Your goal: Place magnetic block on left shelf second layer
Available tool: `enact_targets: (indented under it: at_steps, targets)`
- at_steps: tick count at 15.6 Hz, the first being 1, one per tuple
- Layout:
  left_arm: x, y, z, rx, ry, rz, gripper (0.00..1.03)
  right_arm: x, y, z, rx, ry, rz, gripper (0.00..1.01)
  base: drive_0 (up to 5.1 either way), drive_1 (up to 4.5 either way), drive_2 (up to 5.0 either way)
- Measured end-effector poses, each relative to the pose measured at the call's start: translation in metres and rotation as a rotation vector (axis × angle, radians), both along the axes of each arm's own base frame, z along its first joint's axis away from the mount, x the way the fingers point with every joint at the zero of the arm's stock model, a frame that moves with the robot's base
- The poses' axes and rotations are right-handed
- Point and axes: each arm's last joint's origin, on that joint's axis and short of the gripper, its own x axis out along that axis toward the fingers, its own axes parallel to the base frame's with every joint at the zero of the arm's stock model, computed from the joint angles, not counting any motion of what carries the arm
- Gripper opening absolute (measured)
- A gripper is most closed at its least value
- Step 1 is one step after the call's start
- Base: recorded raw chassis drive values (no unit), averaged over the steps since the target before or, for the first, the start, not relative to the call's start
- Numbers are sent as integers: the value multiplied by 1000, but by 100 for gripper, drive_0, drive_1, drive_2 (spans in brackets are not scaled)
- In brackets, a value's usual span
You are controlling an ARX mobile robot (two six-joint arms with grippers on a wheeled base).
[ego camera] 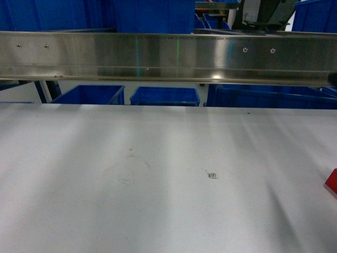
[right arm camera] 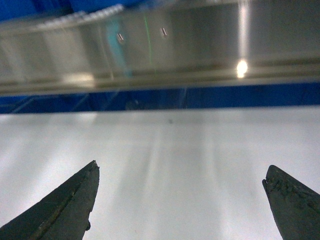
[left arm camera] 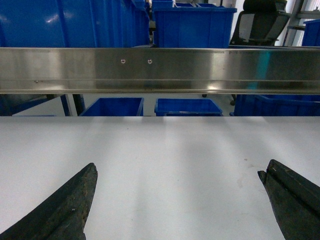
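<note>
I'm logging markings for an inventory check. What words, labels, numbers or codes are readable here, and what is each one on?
No readable text in any view.
Small square code sticker on the white table: too small to read.
Steel beam: only screws and reflections.
Blue bins: no visible labels.

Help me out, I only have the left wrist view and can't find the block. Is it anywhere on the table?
Observer: Yes. The head view shows a red block at the table's far right edge, partly cut off.
Operator: Is the right claw holding anything?
Observer: No. The right claw is open over bare table.
Operator: Anything else on the table?
Observer: A small printed marker near the middle.
</note>
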Motion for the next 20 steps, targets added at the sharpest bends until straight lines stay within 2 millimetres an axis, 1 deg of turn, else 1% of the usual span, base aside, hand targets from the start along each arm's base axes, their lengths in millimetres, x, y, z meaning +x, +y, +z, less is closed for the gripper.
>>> enact_targets:
  at_steps: [1, 2, 3, 4, 5, 6, 7, 8, 9, 12, 14, 16, 17, 20]
  targets:
    - [0, 0, 0, 0, 0, 0, 98, -1, 0, -6, 2, 22, -4, 98, 0, 0, 0]
    - [0, 0, 0, 0, 0, 0, 98, -2, -2, -7, 3, 27, -8, 98, 0, 0, 0]
    - [0, 0, 0, 0, -1, 0, 98, -3, -1, 1, 2, -15, -8, 98, 0, 0, 0]
    - [0, 0, 0, 0, 0, 0, 98, -3, -1, 5, 2, -26, -5, 98, 0, 0, 0]
    - [0, 0, 0, 0, 0, 0, 98, 14, -3, -7, -14, 43, 89, 98, 0, 0, 0]
    - [0, 0, 0, 0, 0, 0, 98, 30, -10, -25, 2, 170, 175, 98, 0, 0, 0]
    - [0, 0, 0, 0, 0, 0, 98, 36, -16, -31, 7, 208, 179, 98, 0, 0, 0]
    - [0, 0, 0, 0, 0, 0, 98, 41, -23, -36, -23, 200, 165, 98, 0, 0, 0]
    - [0, 0, 0, 0, 0, 0, 98, 42, -26, -41, -51, 209, 160, 98, 0, 0, 0]
    - [0, 0, 0, 0, 0, 0, 98, 36, -25, -55, -104, 224, 164, 98, 0, 0, 0]
    - [0, 0, 0, 0, 0, 0, 98, 25, -24, -71, -137, 250, 153, 98, 0, 0, 0]
    - [0, 0, 0, 0, 0, 0, 98, 18, -28, -89, -148, 299, 135, 98, 0, 0, 0]
    - [0, 0, 0, 0, 0, 0, 98, 17, -30, -94, -155, 303, 139, 98, 0, 0, 0]
    - [0, 0, 0, 0, 0, 0, 98, 14, -31, -98, -159, 307, 144, 98, 0, 0, 0]
